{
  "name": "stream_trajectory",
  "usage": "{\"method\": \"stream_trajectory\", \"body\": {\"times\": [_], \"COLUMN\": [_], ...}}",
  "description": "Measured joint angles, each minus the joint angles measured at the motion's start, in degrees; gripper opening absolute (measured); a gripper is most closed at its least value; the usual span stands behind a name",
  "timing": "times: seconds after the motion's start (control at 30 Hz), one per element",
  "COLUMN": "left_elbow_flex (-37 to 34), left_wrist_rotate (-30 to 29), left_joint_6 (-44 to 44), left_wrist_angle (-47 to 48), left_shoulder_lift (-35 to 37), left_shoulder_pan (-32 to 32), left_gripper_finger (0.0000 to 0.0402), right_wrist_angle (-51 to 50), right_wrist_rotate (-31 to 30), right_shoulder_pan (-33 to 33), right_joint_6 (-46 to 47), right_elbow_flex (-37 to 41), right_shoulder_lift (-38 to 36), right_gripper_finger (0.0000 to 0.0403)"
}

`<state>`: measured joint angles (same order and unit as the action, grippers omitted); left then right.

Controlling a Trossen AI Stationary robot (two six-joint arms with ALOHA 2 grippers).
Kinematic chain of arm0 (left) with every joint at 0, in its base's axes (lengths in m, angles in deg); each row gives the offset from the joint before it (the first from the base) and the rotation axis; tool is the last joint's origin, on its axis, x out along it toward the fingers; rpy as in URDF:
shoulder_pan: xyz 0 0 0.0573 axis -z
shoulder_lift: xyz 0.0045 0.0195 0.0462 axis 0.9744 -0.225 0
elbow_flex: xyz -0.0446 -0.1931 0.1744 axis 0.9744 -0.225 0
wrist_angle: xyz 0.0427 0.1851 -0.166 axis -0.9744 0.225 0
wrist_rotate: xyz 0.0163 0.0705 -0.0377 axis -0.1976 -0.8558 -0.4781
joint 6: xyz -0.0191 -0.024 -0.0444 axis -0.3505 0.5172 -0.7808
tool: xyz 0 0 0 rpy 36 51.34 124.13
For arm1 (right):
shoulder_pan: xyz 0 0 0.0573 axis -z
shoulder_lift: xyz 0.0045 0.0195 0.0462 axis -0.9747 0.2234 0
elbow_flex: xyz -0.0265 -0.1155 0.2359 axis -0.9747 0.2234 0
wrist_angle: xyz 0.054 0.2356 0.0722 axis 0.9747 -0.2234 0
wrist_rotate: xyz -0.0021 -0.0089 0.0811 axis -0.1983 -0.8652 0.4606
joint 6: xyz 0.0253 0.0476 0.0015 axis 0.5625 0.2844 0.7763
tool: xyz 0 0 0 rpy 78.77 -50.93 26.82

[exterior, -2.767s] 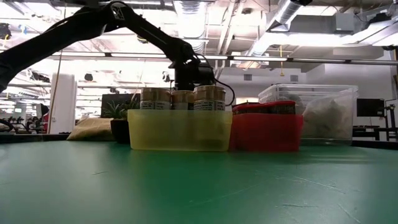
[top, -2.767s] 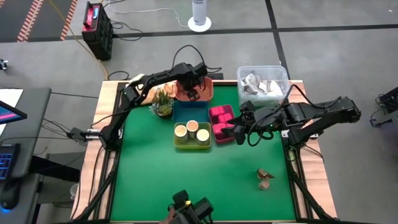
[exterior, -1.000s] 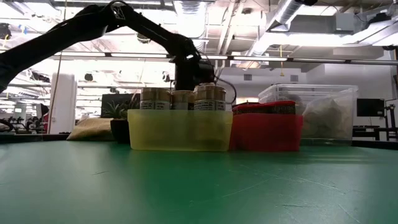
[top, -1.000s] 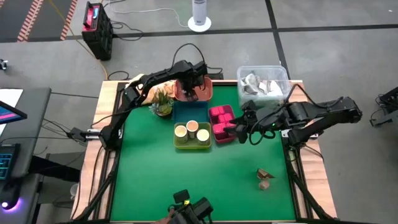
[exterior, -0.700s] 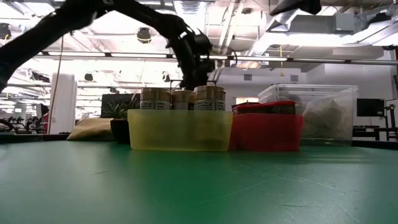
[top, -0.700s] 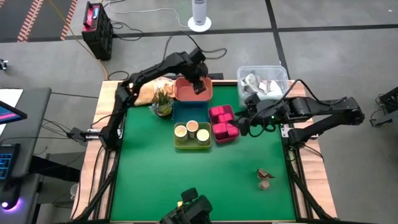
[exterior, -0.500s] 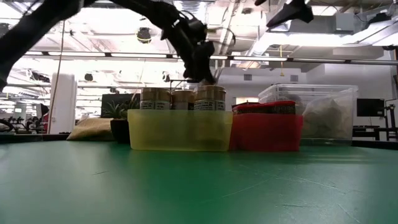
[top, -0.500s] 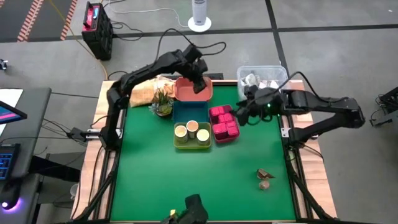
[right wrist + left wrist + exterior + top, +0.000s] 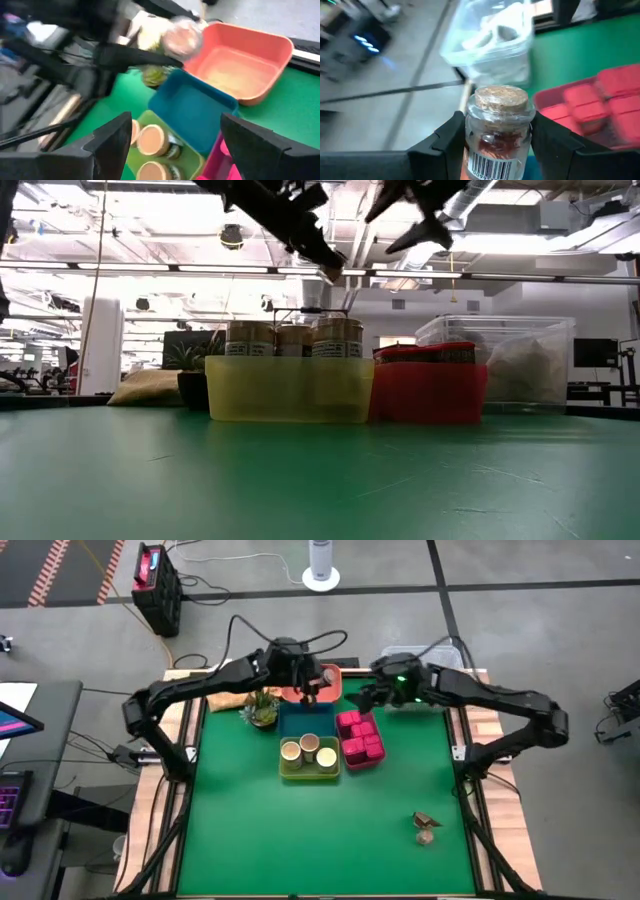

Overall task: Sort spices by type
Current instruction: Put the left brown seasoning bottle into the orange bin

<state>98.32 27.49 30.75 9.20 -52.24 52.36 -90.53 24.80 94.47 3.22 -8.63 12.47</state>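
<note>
Your left gripper [image 9: 496, 150] holds a cork-topped jar [image 9: 499, 131] clamped tilted well over between its fingers, lifted above the far edge of the blue tray [image 9: 305, 721], beside the orange tray [image 9: 325, 686]. The jar's long axis slants out to the right. The three tan jars [image 9: 308, 751] sit in the yellow-green tray [image 9: 308, 772], on the blue tray's near side, so your carry likely goes that way. Your right gripper [image 9: 170, 145] hangs wide and empty above the magenta blocks [image 9: 359, 735], right of the blue tray.

orange tray [image 9: 325, 686] | blue tray [image 9: 305, 721] | clear bin [image 9: 497, 360] | potted plant [image 9: 262, 708]
</note>
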Motion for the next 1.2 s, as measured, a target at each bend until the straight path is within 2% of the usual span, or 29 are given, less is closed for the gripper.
{"method": "stream_trajectory", "body": {"times": [0.17,0.3,0.5,0.93,1.07,1.2], "left_elbow_flex": [-0.07,-0.09,-0.07,-0.07,-0.07,-0.07], "left_wrist_rotate": [-10.14,-12.35,-13.15,-12.05,-11.89,-12.23], "left_joint_6": [5.34,7.35,7.12,6.28,7.19,8.01], "left_wrist_angle": [-0.72,-1.80,-3.12,-5.72,-5.90,-4.93], "left_shoulder_lift": [0.41,0.39,0.42,0.40,0.40,0.40], "left_shoulder_pan": [2.11,2.58,2.20,2.16,2.16,2.14], "left_gripper_finger": [0.0179,0.0190,0.0185,0.0186,0.0186,0.0186], "right_wrist_angle": [-0.19,-2.09,-5.01,-1.20,0.45,0.52], "right_wrist_rotate": [-0.02,0.01,-0.20,-0.12,1.83,2.22], "right_shoulder_pan": [1.89,2.39,4.56,6.48,7.01,7.49], "right_joint_6": [-2.44,-4.19,-6.46,-7.34,-7.55,-7.58], "right_elbow_flex": [-8.78,-14.75,-19.22,-19.35,-19.35,-19.30], "right_shoulder_lift": [7.23,12.42,16.48,17.36,18.74,19.33], "right_gripper_finger": [0.0327,0.0327,0.0329,0.0362,0.0353,0.0327]}}
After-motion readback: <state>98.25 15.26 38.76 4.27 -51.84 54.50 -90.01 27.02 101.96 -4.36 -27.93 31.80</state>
